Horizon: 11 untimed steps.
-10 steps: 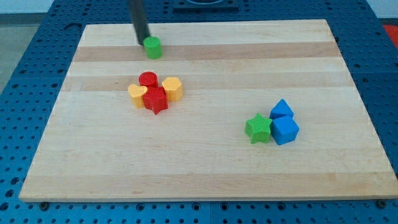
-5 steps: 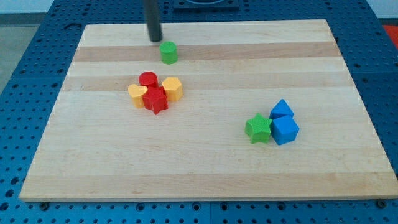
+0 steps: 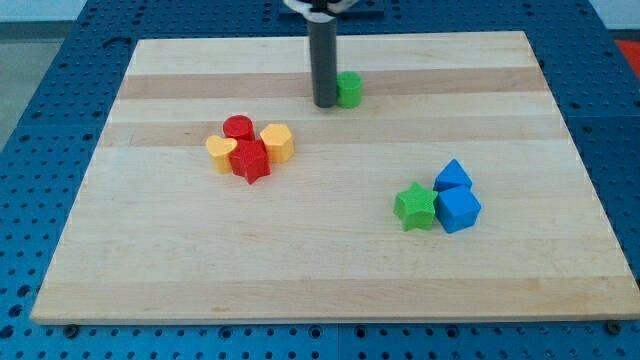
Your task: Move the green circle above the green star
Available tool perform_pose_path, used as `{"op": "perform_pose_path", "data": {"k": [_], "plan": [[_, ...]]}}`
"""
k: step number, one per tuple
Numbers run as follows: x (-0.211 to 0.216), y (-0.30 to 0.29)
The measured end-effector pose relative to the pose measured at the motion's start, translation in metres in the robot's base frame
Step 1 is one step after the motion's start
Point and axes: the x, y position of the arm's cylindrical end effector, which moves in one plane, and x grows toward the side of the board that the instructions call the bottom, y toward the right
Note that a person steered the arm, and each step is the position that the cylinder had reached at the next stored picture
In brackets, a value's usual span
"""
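Observation:
The green circle [image 3: 349,89] stands near the view's top, a little right of the board's middle. My tip [image 3: 325,103] rests on the board right at the circle's left side, touching or nearly touching it. The green star [image 3: 415,207] lies lower and to the right, well below the circle and somewhat to the right of it.
Two blue blocks [image 3: 457,199] touch the green star's right side. A cluster at the left holds a red circle [image 3: 238,128], a red star [image 3: 250,161], a yellow heart [image 3: 220,152] and a yellow hexagon [image 3: 277,142]. The wooden board [image 3: 320,280] lies on a blue perforated table.
The green circle has moved to the right along the top of the board, from left of centre to right of centre. My tip followed it and now stands at its left side.

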Motion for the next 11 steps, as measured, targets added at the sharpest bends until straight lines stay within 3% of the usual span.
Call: {"op": "perform_pose_path", "data": {"k": [2, 4, 5, 7, 9, 11], "plan": [[-0.020, -0.035], [-0.037, 0.014], [-0.024, 0.048], [0.018, 0.054], [-0.025, 0.072], [0.013, 0.085]]}}
